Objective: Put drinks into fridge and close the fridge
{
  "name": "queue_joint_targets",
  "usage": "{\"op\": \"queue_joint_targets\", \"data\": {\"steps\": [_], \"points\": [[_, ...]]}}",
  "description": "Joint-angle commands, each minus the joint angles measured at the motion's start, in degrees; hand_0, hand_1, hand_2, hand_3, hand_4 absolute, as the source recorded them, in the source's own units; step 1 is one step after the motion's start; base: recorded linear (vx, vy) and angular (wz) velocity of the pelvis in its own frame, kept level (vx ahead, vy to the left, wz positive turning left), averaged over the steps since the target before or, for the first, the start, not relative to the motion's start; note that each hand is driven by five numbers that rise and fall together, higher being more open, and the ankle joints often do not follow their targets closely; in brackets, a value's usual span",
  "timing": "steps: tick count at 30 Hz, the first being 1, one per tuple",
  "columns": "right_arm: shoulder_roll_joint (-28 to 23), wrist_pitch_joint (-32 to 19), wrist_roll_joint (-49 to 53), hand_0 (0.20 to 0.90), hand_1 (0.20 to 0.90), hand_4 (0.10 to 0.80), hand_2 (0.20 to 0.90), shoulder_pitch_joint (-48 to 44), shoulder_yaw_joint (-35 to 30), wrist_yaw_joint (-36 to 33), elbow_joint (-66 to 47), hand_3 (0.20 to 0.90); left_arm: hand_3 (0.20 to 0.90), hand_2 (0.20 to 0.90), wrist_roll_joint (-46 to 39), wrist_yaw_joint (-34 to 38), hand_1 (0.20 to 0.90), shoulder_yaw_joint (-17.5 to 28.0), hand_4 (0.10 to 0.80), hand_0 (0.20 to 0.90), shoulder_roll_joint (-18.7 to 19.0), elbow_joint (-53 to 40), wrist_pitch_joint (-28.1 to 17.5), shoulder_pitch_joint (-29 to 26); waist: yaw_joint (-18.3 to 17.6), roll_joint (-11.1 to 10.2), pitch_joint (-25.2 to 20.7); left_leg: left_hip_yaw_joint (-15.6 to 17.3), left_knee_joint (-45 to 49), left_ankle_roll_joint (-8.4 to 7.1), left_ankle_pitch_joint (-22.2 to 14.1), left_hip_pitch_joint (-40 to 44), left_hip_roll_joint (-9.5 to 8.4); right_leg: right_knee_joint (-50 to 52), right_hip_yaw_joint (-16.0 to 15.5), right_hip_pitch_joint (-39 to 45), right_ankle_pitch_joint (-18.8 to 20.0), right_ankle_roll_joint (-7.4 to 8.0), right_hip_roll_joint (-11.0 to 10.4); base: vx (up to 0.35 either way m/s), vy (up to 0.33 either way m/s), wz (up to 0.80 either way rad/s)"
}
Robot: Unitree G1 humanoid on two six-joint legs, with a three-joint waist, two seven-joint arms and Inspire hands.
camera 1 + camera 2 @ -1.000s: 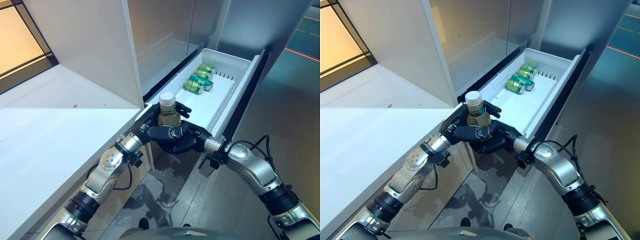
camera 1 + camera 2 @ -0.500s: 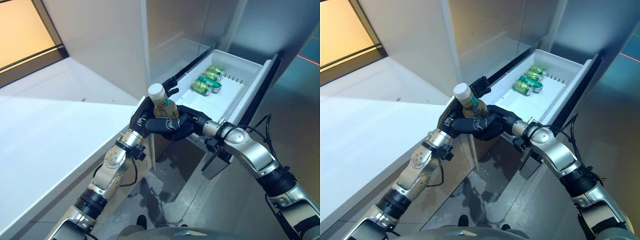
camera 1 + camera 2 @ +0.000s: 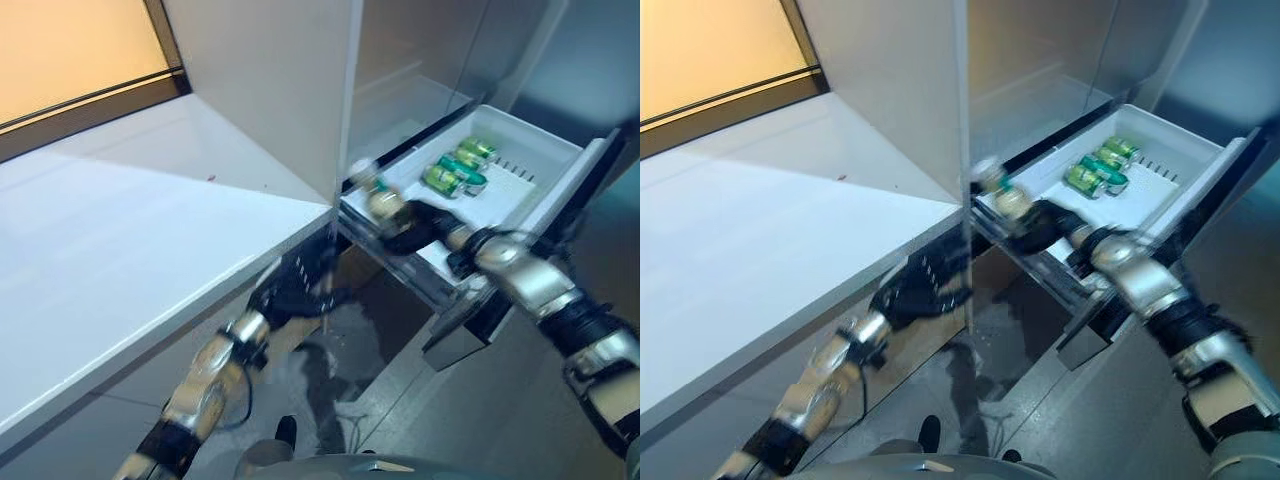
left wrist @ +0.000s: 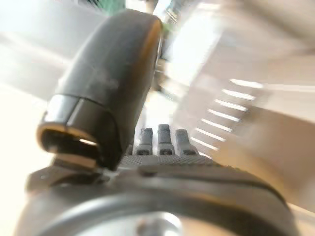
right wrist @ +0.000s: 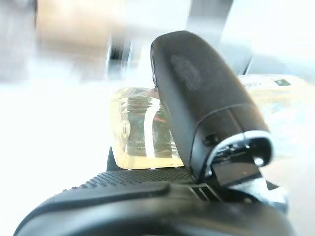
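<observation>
One bottle clasped in right hand, fingers curled round it, long axis tilted toward 11 o'clock, over drawer near corner; cans at 1 o'clock. Left hand empty, relaxed, below counter.

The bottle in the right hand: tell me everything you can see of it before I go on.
The bottle is a small clear one with pale yellow liquid and a light cap, tilted with the cap toward the counter side. The right hand is curled round its body; the right wrist view shows the thumb pressed across the see-through wall. It is held at the near corner of the open white drawer, not yet set down. The left hand hangs lower, apart from it.
</observation>
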Motion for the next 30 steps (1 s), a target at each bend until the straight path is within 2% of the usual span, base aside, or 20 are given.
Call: {"op": "queue_joint_targets", "data": {"steps": [1,11,17,21,27,30], "points": [[-6.2,-12.6,1.9,0.300,0.300,0.100,0.300,-22.4,-4.5,-4.1,-0.3,0.200,0.900,0.900,-4.9,-6.7,0.900,-2.3,0.800,0.900,2.7,-5.5,-5.4,-1.6,1.6,-2.2,-5.1,3.9,3.4,1.92,-9.3,2.9,-2.89,6.6,0.8,-2.2,-4.3,-1.37,2.9,0.026,0.003,0.08],[-4.6,-13.8,2.1,0.300,0.300,0.100,0.300,-24.2,-1.6,-4.1,2.3,0.200,0.900,0.900,-7.3,-6.6,0.900,-2.0,0.800,0.900,3.3,-7.7,-5.4,-3.1,1.9,-2.0,-5.3,3.7,3.6,2.06,-9.3,2.9,-2.97,6.9,0.3,-2.1,-4.5,-1.53,2.6,0.002,0.001,0.01],[-4.7,-13.8,1.5,0.300,0.300,0.100,0.300,-25.5,-1.4,-5.3,3.8,0.200,0.900,0.900,-4.3,-2.7,0.900,-2.3,0.800,0.900,3.1,-6.5,-1.8,-4.0,1.6,-1.9,-5.5,3.8,3.9,2.02,-9.5,3.0,-3.00,6.9,0.5,-2.0,-4.4,-1.26,2.5,0.000,0.000,0.00],[-5.2,-13.6,3.0,0.300,0.300,0.100,0.300,-25.8,-1.8,-5.5,6.3,0.200,0.900,0.900,-1.1,2.7,0.900,-2.5,0.800,0.900,2.8,-2.5,3.4,-3.7,1.9,-1.8,-5.6,3.4,4.4,1.94,-9.6,2.8,-3.25,6.7,0.3,-1.9,-4.3,-1.12,2.4,0.031,-0.008,0.00],[-5.4,-12.6,2.4,0.300,0.300,0.100,0.300,-25.8,-2.7,-6.2,13.5,0.200,0.900,0.900,1.6,6.1,0.900,-1.9,0.800,0.900,2.3,5.0,7.9,-1.6,4.0,-1.8,-4.4,1.8,6.0,1.78,-9.7,0.8,-3.82,6.8,-0.9,-2.8,-4.0,-0.95,1.7,0.040,-0.040,0.02],[-5.9,-10.7,0.9,0.300,0.300,0.100,0.300,-27.0,-1.5,-7.4,17.5,0.200,0.900,0.900,2.4,7.1,0.900,-0.5,0.800,0.900,1.9,9.9,6.9,-1.8,5.1,-1.6,-2.4,1.2,7.3,1.88,-9.5,-2.3,-3.95,7.4,-1.3,-5.3,-3.6,-0.92,1.3,-0.090,-0.064,0.14]]}}
